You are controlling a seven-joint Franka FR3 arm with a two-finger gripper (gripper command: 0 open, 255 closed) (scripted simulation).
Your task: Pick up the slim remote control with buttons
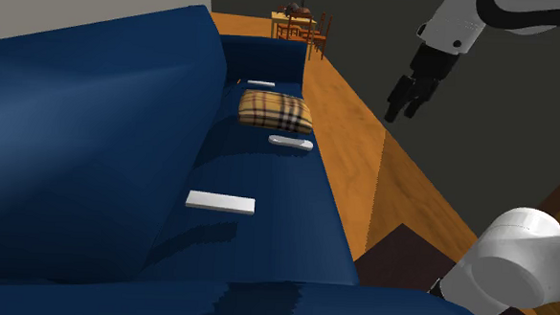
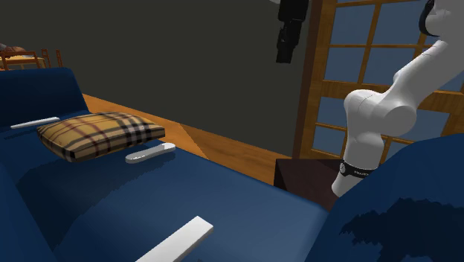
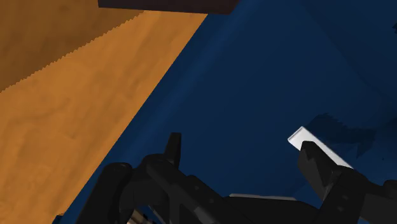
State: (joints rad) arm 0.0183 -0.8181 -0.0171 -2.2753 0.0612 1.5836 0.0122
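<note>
Behind one tool (image 3: pixel 240 143) finger (image 3: pixel 317 168), white bar (image 3: pixel 296 137)

We see 1 dark blue sofa (image 1: pixel 96 155) standing on a wooden floor (image 1: pixel 364 155). 1 tan plaid cushion (image 1: pixel 275 111) lies on its seat near the far armrest. Beyond stands a wooden table (image 1: pixel 294 23) with chairs, and elsewhere a wood-framed window (image 2: pixel 372 63).

No text, number, brand or sign can be read anywhere. The dark band (image 2: pixel 349 170) low on the white arm (image 2: pixel 379 112) carries small white marks, too small to make out. The white remote control (image 1: pixel 290 142) on the blue sofa (image 1: pixel 96 164) shows a plain face with nothing legible on it.
</note>
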